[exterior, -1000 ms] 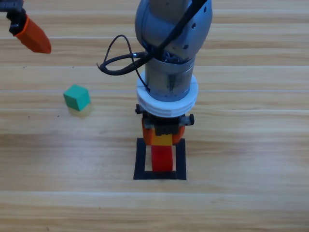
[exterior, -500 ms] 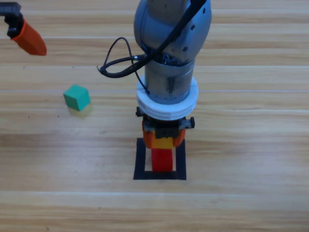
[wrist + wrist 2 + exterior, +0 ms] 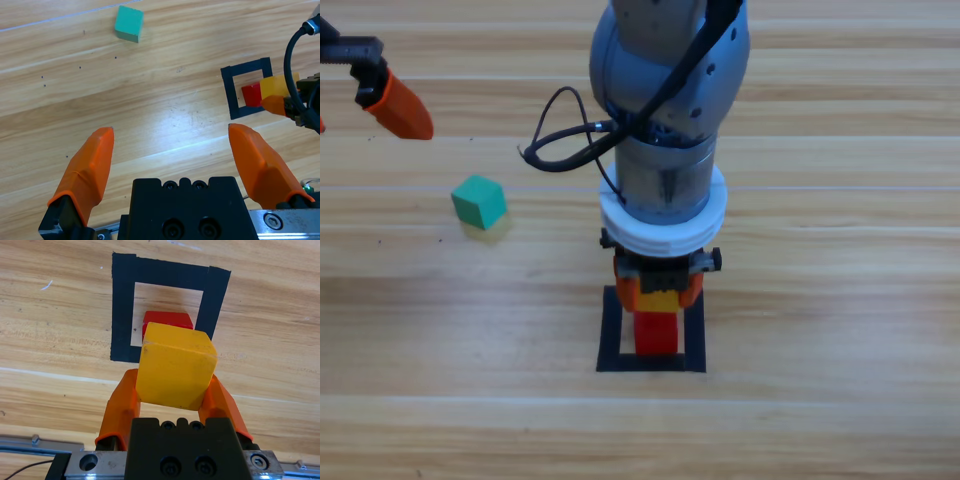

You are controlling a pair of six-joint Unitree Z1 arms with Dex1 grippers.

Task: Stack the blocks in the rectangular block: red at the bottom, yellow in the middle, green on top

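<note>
R gripper [image 3: 660, 291] sits over the rectangular block [image 3: 610, 335], fingers [image 3: 121, 405] clamped on the yellow cube [image 3: 176, 372], one each side. Yellow is just above the red cube [image 3: 657, 333], which is inside the tape outline; can't tell if they touch. Green cube [image 3: 479, 201] lies alone on the counter [image 3: 820, 300], well apart. L gripper [image 3: 170, 155] hangs at the far left w/ fingers wide, nothing between them.

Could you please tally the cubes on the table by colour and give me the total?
Red cube: 1
Yellow cube: 1
Green cube: 1
Total: 3
</note>
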